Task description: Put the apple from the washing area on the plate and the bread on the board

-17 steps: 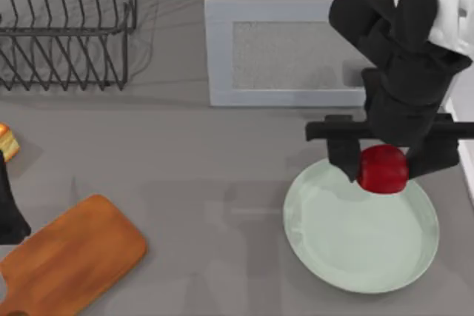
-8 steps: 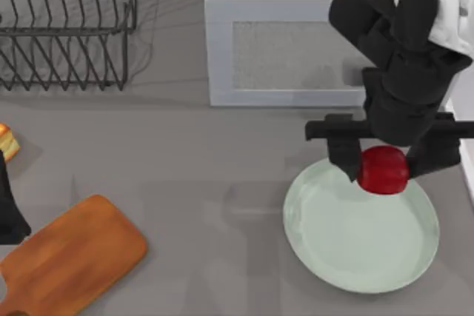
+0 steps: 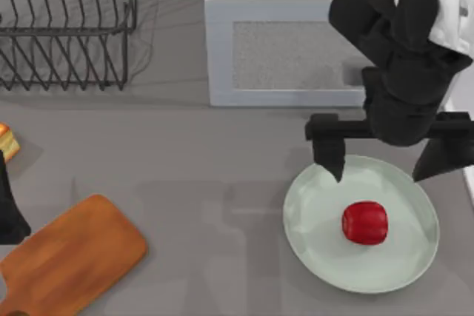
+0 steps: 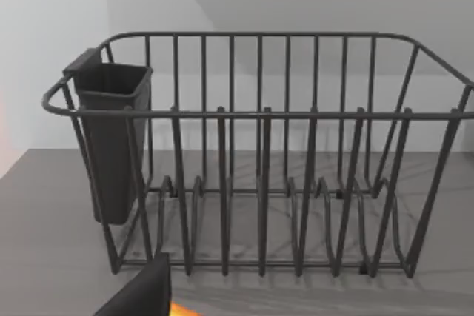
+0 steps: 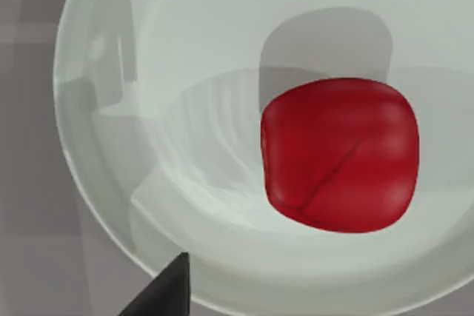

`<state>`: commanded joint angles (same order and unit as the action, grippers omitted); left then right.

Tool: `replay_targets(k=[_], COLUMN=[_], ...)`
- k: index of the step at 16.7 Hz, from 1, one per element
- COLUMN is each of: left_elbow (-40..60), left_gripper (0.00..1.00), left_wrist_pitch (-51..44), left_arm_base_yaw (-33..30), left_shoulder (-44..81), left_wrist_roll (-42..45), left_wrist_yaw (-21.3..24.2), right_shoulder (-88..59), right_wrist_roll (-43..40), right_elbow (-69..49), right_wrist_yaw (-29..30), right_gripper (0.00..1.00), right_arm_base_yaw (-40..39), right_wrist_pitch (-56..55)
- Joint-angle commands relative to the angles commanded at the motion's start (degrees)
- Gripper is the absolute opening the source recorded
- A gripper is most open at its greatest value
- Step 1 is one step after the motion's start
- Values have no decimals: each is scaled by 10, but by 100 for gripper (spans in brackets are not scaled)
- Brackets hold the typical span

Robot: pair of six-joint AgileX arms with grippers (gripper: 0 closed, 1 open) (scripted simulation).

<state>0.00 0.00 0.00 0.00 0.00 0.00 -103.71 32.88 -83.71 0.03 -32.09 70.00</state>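
**Inspector:** Status of the right claw (image 3: 386, 162)?

**Assistant:** Spread wide, nothing between its fingers. It hangs over the far rim of the plate (image 3: 311, 234), one finger (image 3: 328, 155) to each side.

**Inspector:** And the apple (image 3: 364, 222)?

**Assistant:** Lying on the plate, on the near side of the claw and apart from both fingers, roughly at the plate's middle. In the right wrist view the apple (image 5: 341, 155) rests on the plate's pale green surface (image 5: 148, 57), with a dark fingertip (image 5: 167, 290) at the plate's edge, not touching the fruit.

**Inspector:** Left claw?

**Assistant:** Its arm (image 3: 9, 209) sits at the left edge of the table (image 3: 215, 175). I cannot tell whether that claw is spread or pressed together.

**Inspector:** Bread and board?

**Assistant:** The bread (image 3: 7, 140) is at the table's left edge, just beyond the left arm, partly cut off. The board (image 3: 70, 260) lies on the table just beside that arm, on its near right, bare. Bread and board are apart.

**Inspector:** Other items?

**Assistant:** A dark wire dish rack (image 3: 67, 27) stands beyond the left arm; the left wrist view shows the rack (image 4: 259, 153) with a dark cup (image 4: 111, 138) hung in one corner. A grey box (image 3: 285, 42) stands just beyond the right claw.
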Motion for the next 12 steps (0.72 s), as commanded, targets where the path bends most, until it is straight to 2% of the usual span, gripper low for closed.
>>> replay_targets(k=[7, 12], left_elbow=[0, 0], left_gripper=[100, 100], left_wrist_pitch=[0, 0], left_arm_base_yaw=[0, 0], left_shoulder=[0, 0], left_wrist_roll=[0, 0], left_wrist_yaw=[0, 0], right_shoulder=[5, 120], right_wrist_roll=[-2, -42], right_elbow=[4, 104], right_wrist_yaw=[0, 0], right_gripper=[100, 100], right_arm_base_yaw=[3, 42], right_wrist_pitch=[-5, -89])
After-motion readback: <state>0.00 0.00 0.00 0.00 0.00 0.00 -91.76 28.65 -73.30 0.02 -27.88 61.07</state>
